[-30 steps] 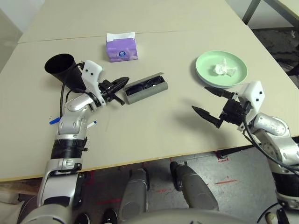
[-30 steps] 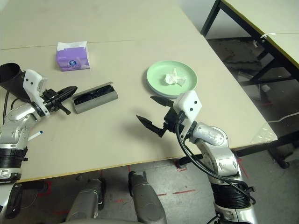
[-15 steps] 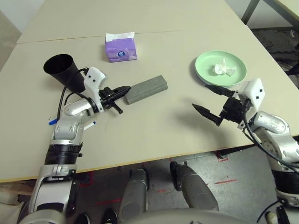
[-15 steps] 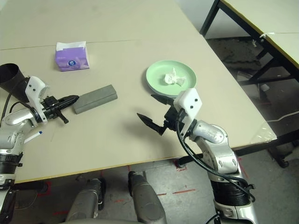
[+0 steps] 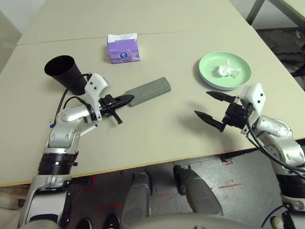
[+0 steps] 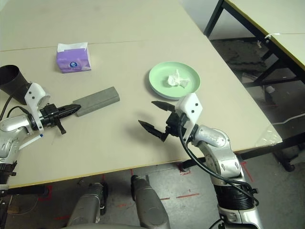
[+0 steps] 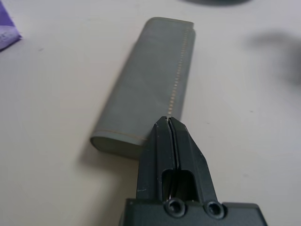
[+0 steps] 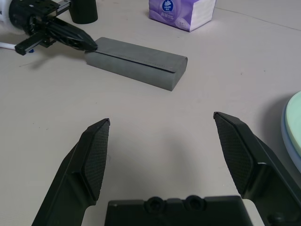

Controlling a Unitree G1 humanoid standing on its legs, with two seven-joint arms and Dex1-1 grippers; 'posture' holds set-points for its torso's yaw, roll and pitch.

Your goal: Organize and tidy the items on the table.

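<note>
Left of centre on the surface [image 5: 157,129], the grey glasses case [image 5: 148,90] lies lidded; the closed left claw [image 5: 127,98] touches its end (push gently); right claw [image 5: 214,110] gapes empty.

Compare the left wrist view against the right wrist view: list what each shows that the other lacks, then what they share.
Left wrist alone: the row of stitching along the glasses case, seen over the shut left pincer.

Right wrist alone: the open right pincer, the black cup, and the green plate's edge.

Shared: the closed grey case, the purple tissue pack, the left pincer at the case's end, and the beige table.
</note>
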